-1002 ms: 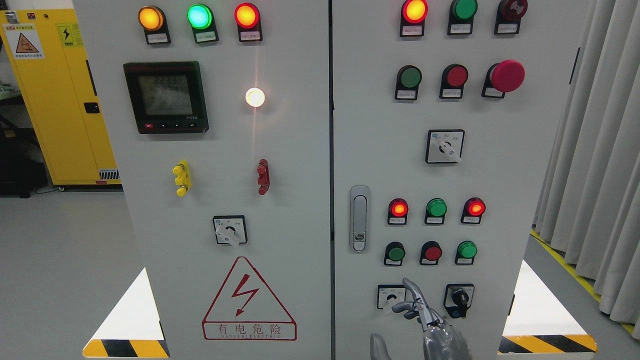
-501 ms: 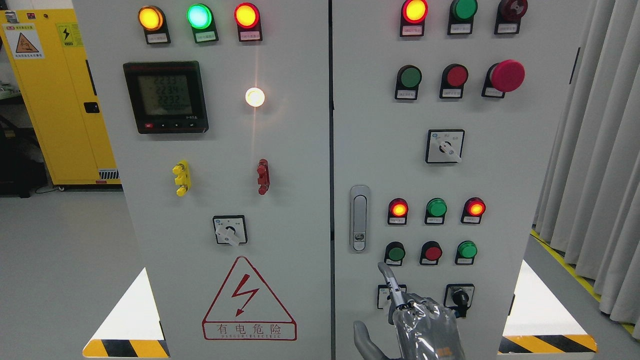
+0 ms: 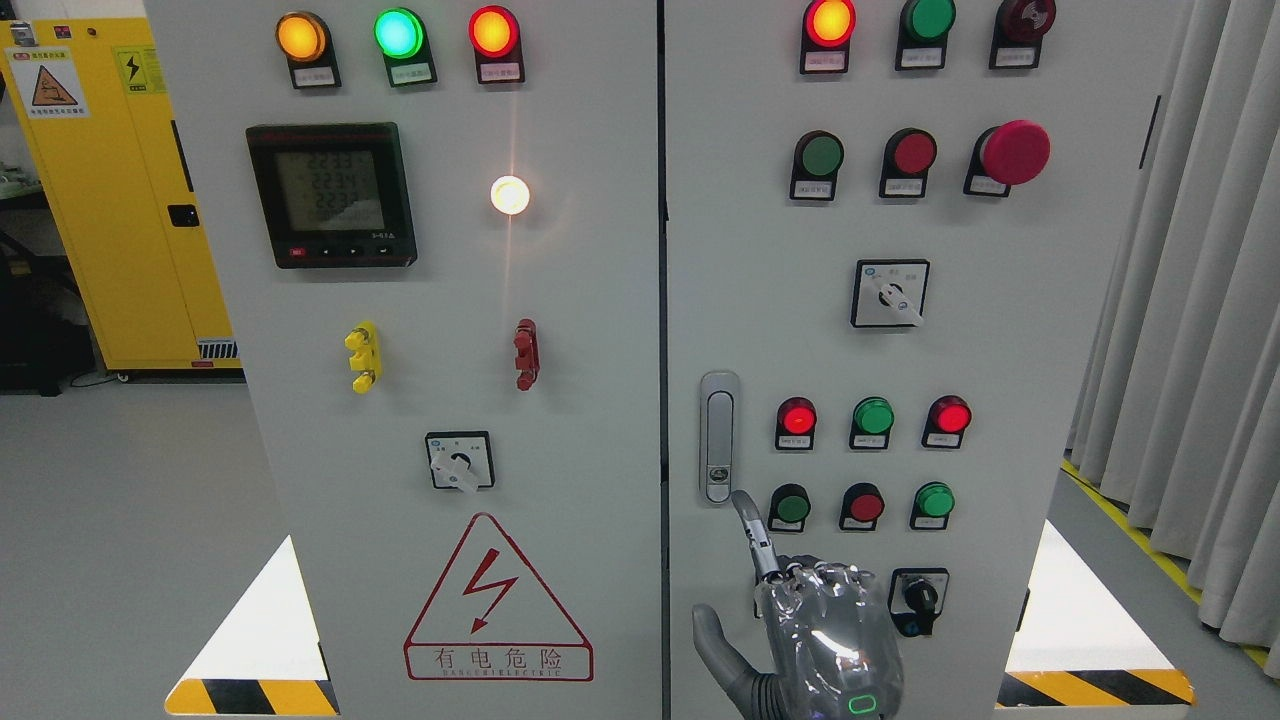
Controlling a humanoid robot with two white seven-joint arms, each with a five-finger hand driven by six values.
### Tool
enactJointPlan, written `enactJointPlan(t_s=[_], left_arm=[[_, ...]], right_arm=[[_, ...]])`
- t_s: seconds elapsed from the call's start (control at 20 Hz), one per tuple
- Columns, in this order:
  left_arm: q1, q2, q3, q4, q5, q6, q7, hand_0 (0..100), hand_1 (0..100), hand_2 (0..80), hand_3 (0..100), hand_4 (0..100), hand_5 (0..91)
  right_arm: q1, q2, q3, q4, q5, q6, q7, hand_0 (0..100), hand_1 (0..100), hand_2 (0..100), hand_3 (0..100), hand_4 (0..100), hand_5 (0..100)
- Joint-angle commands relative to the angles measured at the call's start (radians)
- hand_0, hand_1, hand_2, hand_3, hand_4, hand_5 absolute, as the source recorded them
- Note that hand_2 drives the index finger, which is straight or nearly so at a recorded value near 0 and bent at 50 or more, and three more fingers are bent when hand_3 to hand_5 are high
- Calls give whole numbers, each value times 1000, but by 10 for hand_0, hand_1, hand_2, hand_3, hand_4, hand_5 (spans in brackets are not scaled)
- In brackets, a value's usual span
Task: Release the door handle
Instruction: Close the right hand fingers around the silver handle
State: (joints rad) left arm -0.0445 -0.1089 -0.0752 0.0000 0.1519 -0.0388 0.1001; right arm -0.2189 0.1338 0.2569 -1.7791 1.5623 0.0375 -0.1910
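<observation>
Having moved left from in front of the cabinet door's lower rotary switches, the right hand [image 3: 815, 625], index finger extended and the rest curled on nothing, points just below the door handle [image 3: 718, 436] near the door's left edge, likely about to press its release.

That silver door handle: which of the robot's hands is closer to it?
The right hand. Its raised index finger points up just below the door handle, not touching it. The left hand is not in view.
</observation>
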Motion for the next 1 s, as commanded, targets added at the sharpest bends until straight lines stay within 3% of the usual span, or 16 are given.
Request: enactJointPlan(t_s=[0.0, 0.95], left_arm=[[0, 0, 0, -12, 0, 0, 0, 120, 556, 0, 0, 0, 0], [0, 0, 0, -12, 0, 0, 0, 120, 556, 0, 0, 0, 0]], right_arm=[[-30, 6, 18, 82, 15, 4, -13, 481, 344, 0, 975, 988, 1000], [-83, 7, 10, 125, 5, 41, -12, 486, 337, 0, 977, 991, 1000]])
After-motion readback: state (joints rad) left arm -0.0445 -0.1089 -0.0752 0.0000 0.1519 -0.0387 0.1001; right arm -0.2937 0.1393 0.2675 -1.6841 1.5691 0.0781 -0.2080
